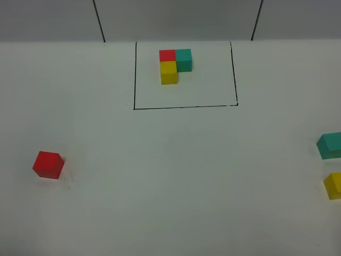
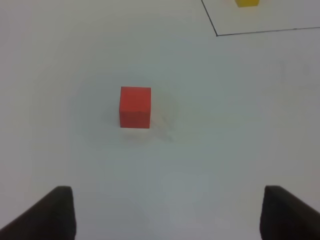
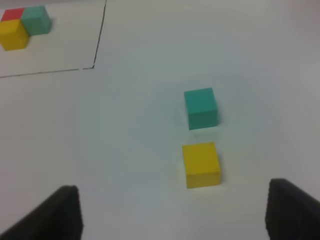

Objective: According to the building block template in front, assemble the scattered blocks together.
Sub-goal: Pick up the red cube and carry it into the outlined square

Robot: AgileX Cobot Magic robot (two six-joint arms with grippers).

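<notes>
The building block template (image 1: pixel 176 65) is an L-shaped cluster of red, teal and yellow cubes inside a black outline at the back of the white table. The scattered red cube (image 1: pixel 48 165) lies alone at the left. The scattered teal cube (image 1: pixel 330 145) and yellow cube (image 1: pixel 334 185) lie at the right edge, partly cut off. In the left wrist view my left gripper (image 2: pixel 167 202) is open, with the red cube (image 2: pixel 135 107) ahead of its fingers and apart from them. My right gripper (image 3: pixel 173 200) is open too, the yellow cube (image 3: pixel 201 164) and teal cube (image 3: pixel 201 107) lying ahead of it.
The black outline (image 1: pixel 184 106) frames the template on the white table (image 1: pixel 176 176). A grey wall with two dark seams rises behind the table's back edge. Neither arm shows in the exterior view.
</notes>
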